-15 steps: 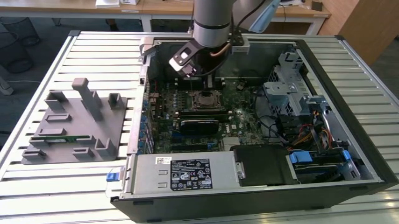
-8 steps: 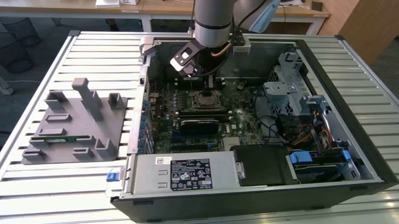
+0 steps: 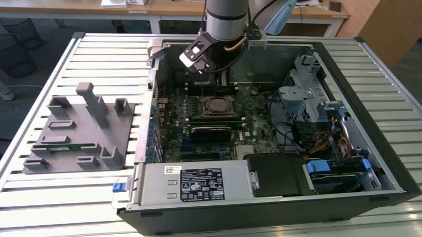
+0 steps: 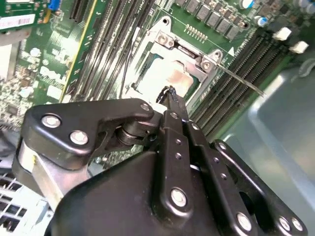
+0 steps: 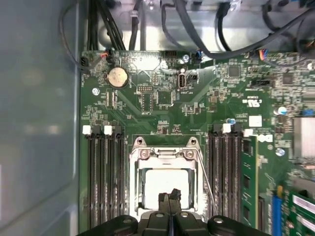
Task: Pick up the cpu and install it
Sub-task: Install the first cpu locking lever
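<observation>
The cpu point(image 5: 165, 183) lies flat in the motherboard's socket, its shiny silver top showing inside the metal socket frame point(image 5: 165, 153). It also shows in the exterior view as the cpu point(image 3: 217, 105) and in the second wrist view as the cpu point(image 4: 166, 73). My gripper point(image 5: 170, 194) hangs just above its edge with the two black fingers pressed together and nothing between them. The gripper point(image 4: 170, 92) tapers to a closed point over the chip. In the exterior view the gripper point(image 3: 223, 81) is inside the open computer case, just behind the socket. A thin wire lever point(image 4: 241, 82) runs along the socket's side.
The open computer case point(image 3: 343, 59) lies on a slatted metal table point(image 3: 53, 64). Black memory slots point(image 5: 103, 182) flank the socket; a green memory stick point(image 5: 247, 183) sits in one. A grey fixture point(image 3: 79, 131) at the exterior view's left holds another green stick point(image 3: 63, 146). Cables point(image 3: 323, 140) and drive cages crowd the case's right.
</observation>
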Motion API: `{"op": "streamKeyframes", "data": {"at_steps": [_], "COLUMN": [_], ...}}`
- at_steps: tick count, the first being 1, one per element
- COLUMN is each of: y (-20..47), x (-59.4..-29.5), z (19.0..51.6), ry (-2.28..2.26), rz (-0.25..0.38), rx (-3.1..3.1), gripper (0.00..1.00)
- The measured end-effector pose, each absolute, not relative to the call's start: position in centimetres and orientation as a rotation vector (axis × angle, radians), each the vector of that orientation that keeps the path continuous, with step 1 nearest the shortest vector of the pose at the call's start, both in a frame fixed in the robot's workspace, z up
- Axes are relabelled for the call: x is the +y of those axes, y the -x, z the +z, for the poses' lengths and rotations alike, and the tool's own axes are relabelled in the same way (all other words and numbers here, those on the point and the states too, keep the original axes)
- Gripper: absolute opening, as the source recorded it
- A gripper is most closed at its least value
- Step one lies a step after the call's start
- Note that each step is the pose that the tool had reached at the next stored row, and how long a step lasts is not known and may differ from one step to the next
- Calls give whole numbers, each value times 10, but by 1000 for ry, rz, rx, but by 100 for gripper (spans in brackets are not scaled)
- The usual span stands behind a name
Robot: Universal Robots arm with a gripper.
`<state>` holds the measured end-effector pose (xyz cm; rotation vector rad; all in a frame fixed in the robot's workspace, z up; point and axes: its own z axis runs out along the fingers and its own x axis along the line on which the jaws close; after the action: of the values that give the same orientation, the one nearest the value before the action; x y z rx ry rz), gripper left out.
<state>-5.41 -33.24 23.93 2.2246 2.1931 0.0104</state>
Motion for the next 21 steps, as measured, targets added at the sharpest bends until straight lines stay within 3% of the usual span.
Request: {"op": "streamKeyframes", "data": {"at_steps": [10, 21], "y": [55, 55], "x": [-332, -333], "z": [274, 274], "ry": [-2224, -2011], "rz": [11, 14], "rx": [2194, 2390], "gripper": [11, 11]}}
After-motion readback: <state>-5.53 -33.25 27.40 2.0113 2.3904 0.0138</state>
